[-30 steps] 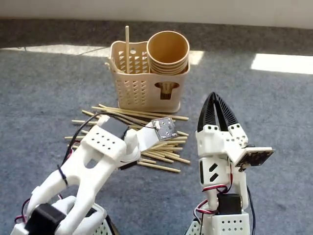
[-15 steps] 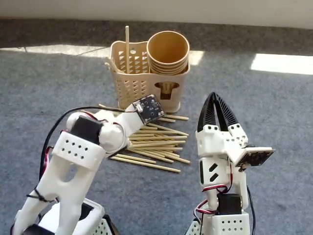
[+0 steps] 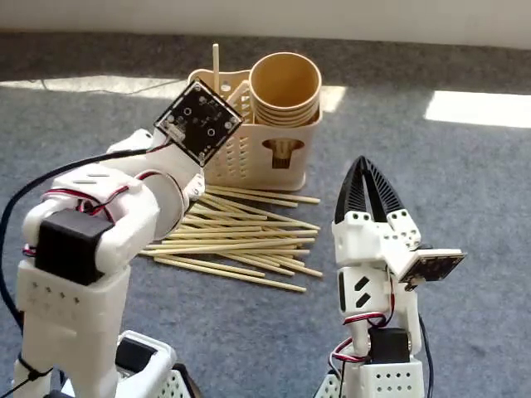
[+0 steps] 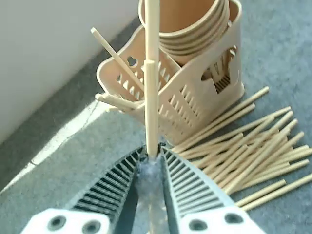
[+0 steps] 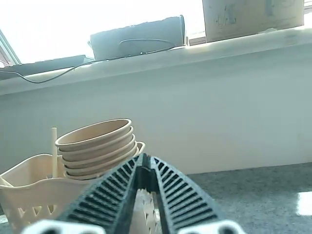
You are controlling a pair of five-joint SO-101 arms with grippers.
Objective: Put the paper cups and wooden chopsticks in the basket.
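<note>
A cream slotted basket (image 3: 249, 157) stands at the back with a stack of paper cups (image 3: 284, 83) in its right half and an upright chopstick (image 3: 216, 70) in its left. Loose wooden chopsticks (image 3: 241, 236) lie in a pile in front of it. In the left wrist view my left gripper (image 4: 152, 157) is shut on two chopsticks (image 4: 151, 112), which point at the basket (image 4: 195, 97) from just short of its left compartment. My right gripper (image 3: 363, 166) stands shut and holds nothing, to the right of the pile, with the cups (image 5: 97, 146) ahead of it.
Grey carpet covers the floor, with a pale wall behind the basket. Two more chopsticks (image 4: 114, 73) lean out over the basket's left rim. The left arm's wrist board (image 3: 199, 123) hides the basket's front left corner from above.
My left arm has risen from the chopstick pile and swung up to the basket's left side, carrying two chopsticks. The right arm has kept still.
</note>
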